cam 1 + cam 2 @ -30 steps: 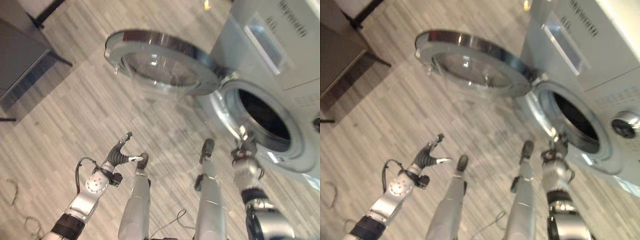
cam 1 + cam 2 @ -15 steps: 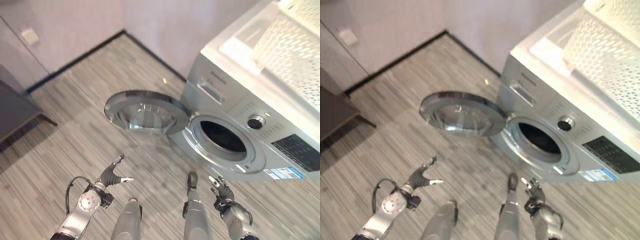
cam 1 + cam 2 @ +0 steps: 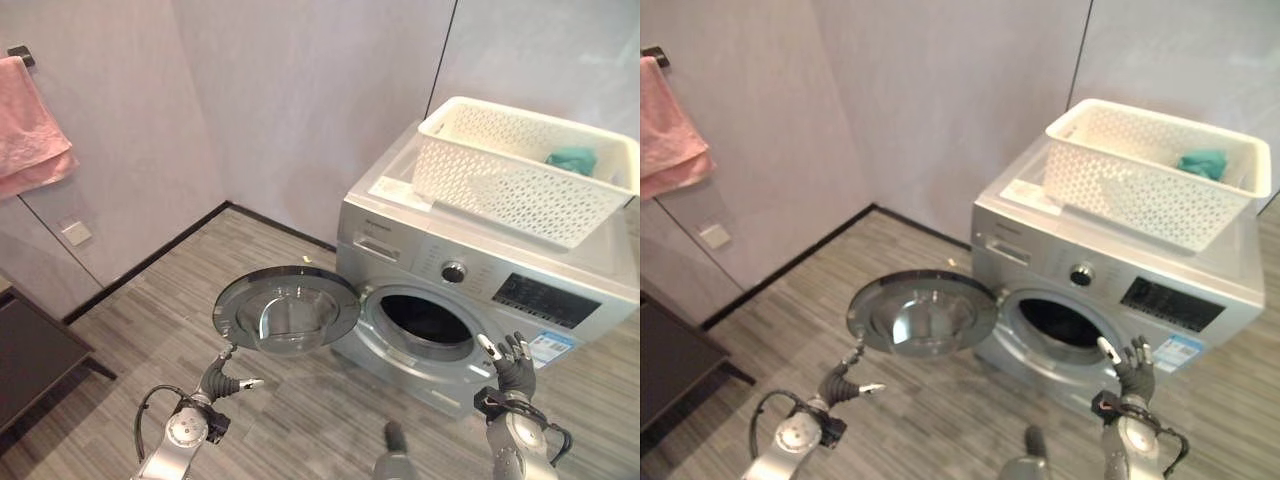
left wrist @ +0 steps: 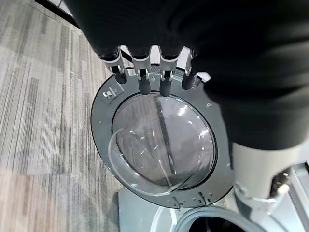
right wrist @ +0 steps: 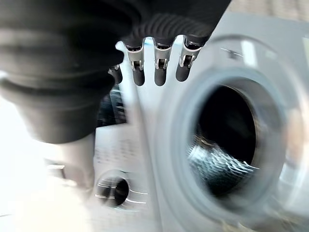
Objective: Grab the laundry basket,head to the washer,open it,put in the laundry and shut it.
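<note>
A white perforated laundry basket (image 3: 520,175) stands on top of the silver washer (image 3: 395,245), with a teal cloth (image 3: 572,158) lying inside it. The washer's round glass door (image 3: 287,310) is swung wide open to the left, baring the dark drum opening (image 3: 425,322). My left hand (image 3: 222,382) hovers open and empty low over the floor, just below the door; its fingers (image 4: 145,72) point at the door glass (image 4: 159,145). My right hand (image 3: 513,368) is raised open with spread fingers in front of the washer, right of the drum opening (image 5: 227,145), holding nothing.
A pink towel (image 3: 30,130) hangs on the wall at the far left. A dark low cabinet (image 3: 30,360) stands at the lower left. Grey plank floor (image 3: 150,330) spreads in front of the washer, and the walls meet in a corner behind it.
The camera has tilted upward, bringing the washer's top, the basket and the walls into view. Both hands stay open; the right one now sits right of the drum opening.
</note>
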You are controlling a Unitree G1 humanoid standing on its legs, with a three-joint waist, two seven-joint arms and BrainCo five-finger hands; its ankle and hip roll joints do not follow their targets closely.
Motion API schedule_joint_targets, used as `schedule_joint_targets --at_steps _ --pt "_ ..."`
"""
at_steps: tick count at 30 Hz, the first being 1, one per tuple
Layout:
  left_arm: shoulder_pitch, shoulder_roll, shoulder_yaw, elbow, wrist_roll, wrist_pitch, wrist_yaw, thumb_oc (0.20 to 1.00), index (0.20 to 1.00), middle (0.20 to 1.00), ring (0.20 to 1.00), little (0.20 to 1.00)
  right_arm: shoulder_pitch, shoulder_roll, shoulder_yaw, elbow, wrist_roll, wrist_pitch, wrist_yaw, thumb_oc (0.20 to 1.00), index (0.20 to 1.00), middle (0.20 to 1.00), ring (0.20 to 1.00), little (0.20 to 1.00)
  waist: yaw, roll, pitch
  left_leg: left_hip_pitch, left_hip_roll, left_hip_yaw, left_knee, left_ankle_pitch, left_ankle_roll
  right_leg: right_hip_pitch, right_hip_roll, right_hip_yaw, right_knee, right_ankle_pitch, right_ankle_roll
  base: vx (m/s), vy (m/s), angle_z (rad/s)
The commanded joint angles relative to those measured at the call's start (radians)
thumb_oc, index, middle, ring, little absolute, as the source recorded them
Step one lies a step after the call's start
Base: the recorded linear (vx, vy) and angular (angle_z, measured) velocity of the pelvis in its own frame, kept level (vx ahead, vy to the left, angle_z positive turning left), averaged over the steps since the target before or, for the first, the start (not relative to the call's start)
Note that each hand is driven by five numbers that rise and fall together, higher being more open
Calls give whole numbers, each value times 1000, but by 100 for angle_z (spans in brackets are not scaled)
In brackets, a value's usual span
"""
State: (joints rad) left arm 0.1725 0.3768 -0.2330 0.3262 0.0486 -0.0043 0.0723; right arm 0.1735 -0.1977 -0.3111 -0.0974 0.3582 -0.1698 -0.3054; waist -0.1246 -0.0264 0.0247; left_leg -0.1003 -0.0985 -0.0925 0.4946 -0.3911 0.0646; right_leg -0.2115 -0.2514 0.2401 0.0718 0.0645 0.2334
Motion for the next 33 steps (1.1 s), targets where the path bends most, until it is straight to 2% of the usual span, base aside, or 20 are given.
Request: schedule_joint_targets --at_steps 1,5,7,10,11,12,13,14,15,18,20,21,22,24,25,28,29,30,32,33 --pt "-54 11 22 -60 -4 -37 23 1000 1000 1000 1000 1000 -129 -128 -30 -2 -176 -98 -87 1000 1000 1000 1000 1000 11 37 46 213 -18 -102 -337 66 30 -14 23 -48 -48 225 11 106 -48 11" --pt "-63 7 2 -51 7 -36 15 1000 1000 1000 1000 1000 -276 -196 -104 -211 -334 -122 -197 1000 1000 1000 1000 1000 18 45 33 212 -29 -123 -333 72 28 -19 38 -1 -69 234 18 106 -52 -2" --pt "-70 7 -2 -46 14 -34 16 1000 1000 1000 1000 1000 -302 -201 -123 -269 -349 -129 -200 1000 1000 1000 1000 1000 20 50 32 213 -29 -128 -333 72 27 -22 46 5 -75 225 17 64 -60 -6" --pt "-103 2 -11 -24 45 -31 16 1000 1000 1000 1000 1000 -336 -259 -183 -336 -396 -109 -216 1000 1000 1000 1000 1000 33 37 12 232 -12 -161 -361 85 -2 -16 60 -7 -72 138 8 89 -98 16" --pt "-103 1 -13 -24 45 -31 16 1000 1000 1000 1000 1000 -335 -262 -185 -335 -395 -108 -216 1000 1000 1000 1000 1000 31 40 11 235 -11 -165 -366 86 -3 -15 60 -11 -68 134 7 177 -247 45" --pt "-95 -1 14 -25 49 -33 14 1000 1000 1000 1000 1000 -292 -438 -233 -241 -442 -27 -204 1000 1000 1000 1000 1000 35 9 -2 258 31 -180 -388 93 -32 -7 65 -49 -50 121 -1 148 -215 46" --pt "-94 -5 12 -26 48 -32 14 1000 1000 1000 1000 1000 -294 -448 -231 -232 -439 -29 -206 1000 1000 1000 1000 1000 34 15 -2 261 34 -183 -393 94 -33 -5 67 -53 -49 119 -2 170 -287 46" --pt "-87 -10 24 -23 39 -33 18 1000 1000 1000 1000 1000 -279 -521 -236 -182 -434 -3 -189 1000 1000 1000 1000 1000 36 7 -2 269 50 -183 -402 104 -42 -1 72 -76 -45 106 -8 50 -173 39" --pt "-82 -6 39 -19 37 -33 16 1000 1000 1000 1000 1000 -262 -606 -219 -91 -403 28 -131 1000 1000 1000 1000 1000 40 -6 -1 279 73 -179 -415 119 -55 3 85 -95 -39 98 -14 83 -240 35" --pt "-61 7 53 -39 22 -33 -18 1000 1000 1000 1000 1000 -185 -875 -212 98 -368 102 19 1000 1000 1000 1000 1000 47 -20 -13 294 134 -182 -471 175 -89 11 108 -137 -36 60 -37 72 -185 13" --pt "-54 27 52 -52 -4 -32 -52 1000 1000 1000 1000 1000 -147 -1063 -215 199 -376 157 135 1000 1000 1000 1000 1000 47 -38 -14 285 155 -186 -494 211 -107 10 114 -162 -34 48 -51 27 -148 14" --pt "-60 51 38 -54 -19 -32 -89 1000 1000 1000 1000 1000 -117 -1209 -227 302 -316 178 249 1000 1000 1000 1000 1000 43 -47 -15 277 172 -197 -518 234 -119 6 117 -185 -28 39 -60 41 -104 8" --pt "-60 49 37 -54 -19 -31 -90 1000 1000 1000 1000 1000 -117 -1213 -227 307 -313 175 251 1000 1000 1000 1000 1000 43 -39 -17 282 179 -197 -523 229 -118 10 122 -190 -28 29 -60 50 -96 18" --pt "-75 71 3 -54 -27 -33 -108 1000 1000 1000 1000 1000 -162 -1322 -152 417 -329 192 305 1000 1000 1000 1000 1000 65 -45 -9 275 187 -198 -535 250 -127 4 121 -206 -23 34 -62 16 -52 30" --pt "-81 92 -15 -53 -40 -33 -125 1000 1000 1000 1000 1000 -236 -1383 -73 486 -341 204 348 1000 1000 1000 1000 1000 78 -41 -6 280 201 -192 -548 255 -129 4 128 -217 -15 24 -66 24 -40 14" --pt "-88 100 -29 -45 -55 -35 -128 1000 1000 1000 1000 1000 -354 -1398 47 539 -331 197 355 1000 1000 1000 1000 1000 87 -41 -1 277 207 -190 -552 261 -130 4 131 -222 -11 19 -70 11 -30 0" --pt "-97 125 -69 -36 -68 -38 -144 1000 1000 1000 1000 1000 -531 -1401 255 610 -311 199 409 1000 1000 1000 1000 1000 110 -54 9 262 207 -197 -548 275 -135 2 125 -234 -9 20 -76 0 0 0" --pt "-94 125 -64 -35 -68 -39 -144 1000 1000 1000 1000 1000 -580 -1399 304 618 -312 197 409 1000 1000 1000 1000 1000 104 -55 7 262 207 -196 -548 276 -135 2 124 -233 -9 20 -76 8 -42 3" --pt "-85 131 -72 -31 -69 -41 -154 1000 1000 1000 1000 1000 -817 -1388 575 675 -333 190 436 1000 1000 1000 1000 1000 101 -59 9 260 211 -196 -547 281 -138 6 125 -239 -14 17 -79 17 -17 3" --pt "-87 138 -81 -28 -73 -44 -157 1000 1000 1000 1000 1000 -867 -1379 633 694 -347 185 441 1000 1000 1000 1000 1000 108 -63 13 256 213 -196 -545 285 -139 8 125 -243 -16 16 -80 26 -37 11"
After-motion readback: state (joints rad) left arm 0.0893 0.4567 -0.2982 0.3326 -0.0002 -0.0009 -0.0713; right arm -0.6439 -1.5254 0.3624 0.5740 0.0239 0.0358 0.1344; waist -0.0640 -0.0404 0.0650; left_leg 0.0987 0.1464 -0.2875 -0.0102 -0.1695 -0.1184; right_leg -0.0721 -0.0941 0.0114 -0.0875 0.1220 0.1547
